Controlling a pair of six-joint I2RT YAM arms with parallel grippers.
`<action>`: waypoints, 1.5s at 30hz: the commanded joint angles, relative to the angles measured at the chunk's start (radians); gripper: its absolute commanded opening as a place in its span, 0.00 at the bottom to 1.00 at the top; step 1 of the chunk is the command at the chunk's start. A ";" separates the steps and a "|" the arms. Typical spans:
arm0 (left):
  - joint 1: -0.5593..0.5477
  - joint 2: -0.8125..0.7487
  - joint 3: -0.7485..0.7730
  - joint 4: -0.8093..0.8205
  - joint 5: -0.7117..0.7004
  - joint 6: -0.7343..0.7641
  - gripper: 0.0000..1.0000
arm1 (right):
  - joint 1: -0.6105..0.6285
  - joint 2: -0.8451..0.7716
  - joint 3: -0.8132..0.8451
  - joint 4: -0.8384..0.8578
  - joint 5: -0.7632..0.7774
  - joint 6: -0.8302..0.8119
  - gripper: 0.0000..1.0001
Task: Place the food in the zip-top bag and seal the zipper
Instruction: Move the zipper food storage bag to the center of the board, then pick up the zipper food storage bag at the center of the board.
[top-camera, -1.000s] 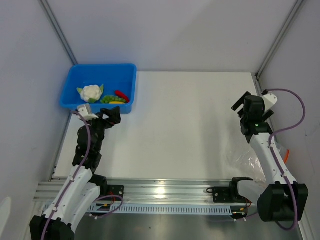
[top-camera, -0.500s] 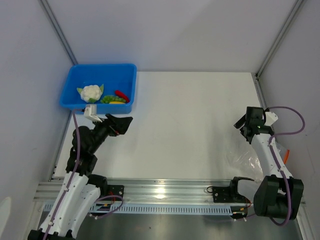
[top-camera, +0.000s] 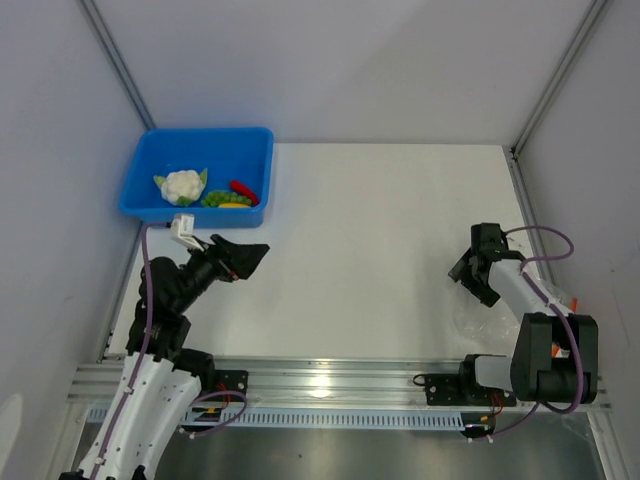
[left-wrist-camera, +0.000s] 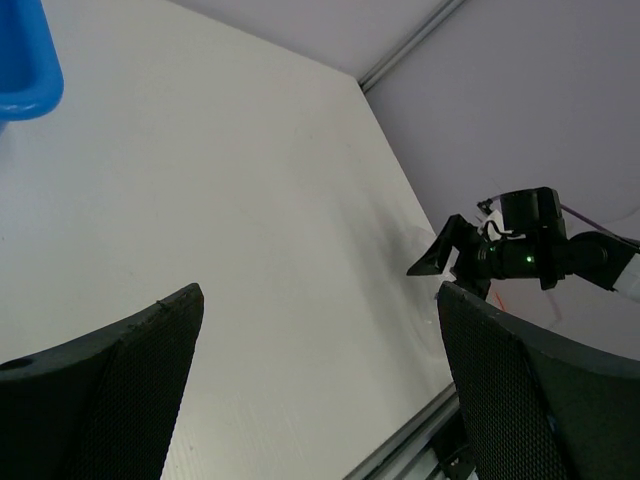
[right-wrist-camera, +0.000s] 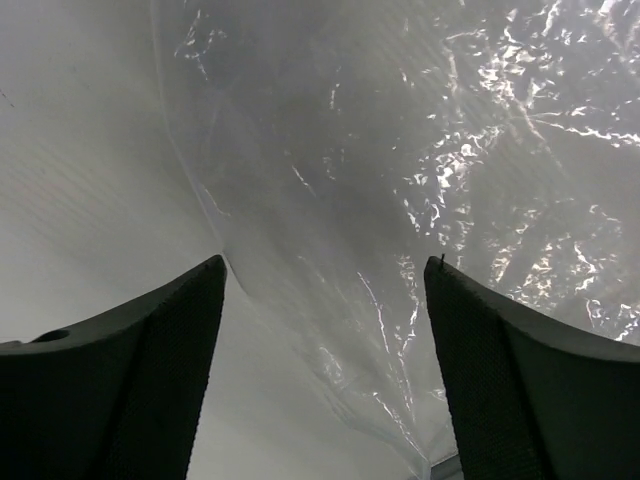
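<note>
Two arms: left fingers (left-wrist-camera: 110, 380) and right fingers (right-wrist-camera: 520, 380), neither holding anything.
Left state: spread wide, nothing between the tips; hovering over bare tabletop (top-camera: 380, 220), pointed toward the other arm.
Right state: spread, low over the zip-top bag (right-wrist-camera: 400, 200); clear film lies just ahead of and between the tips, not pinched.
Bag: crumpled flat under the right fingers; zipper (top-camera: 573, 305) off to their right, partly hidden by the arm. Mouth open or shut: cannot tell.
Food: cauliflower (top-camera: 182, 185), grapes (top-camera: 215, 198), chili (top-camera: 243, 188) and yellow pc (top-camera: 235, 204) all in blue bin (top-camera: 195, 214), beyond and left of the left fingers.
Step (judged): pre-grasp on bag; no food loaded.
Next (judged): right fingers must close on film nr the mouth w/o bunching; floppy plastic may slip.
</note>
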 joint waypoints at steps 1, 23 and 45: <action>-0.002 0.022 0.065 -0.059 0.049 -0.014 1.00 | 0.026 0.045 -0.012 0.049 0.009 0.019 0.78; -0.002 0.004 0.170 -0.205 0.035 0.055 0.99 | 0.337 0.418 0.504 0.396 -0.372 0.366 0.33; 0.000 0.309 0.188 -0.016 0.328 -0.183 0.87 | 0.118 -0.255 0.163 0.074 -0.360 0.062 0.94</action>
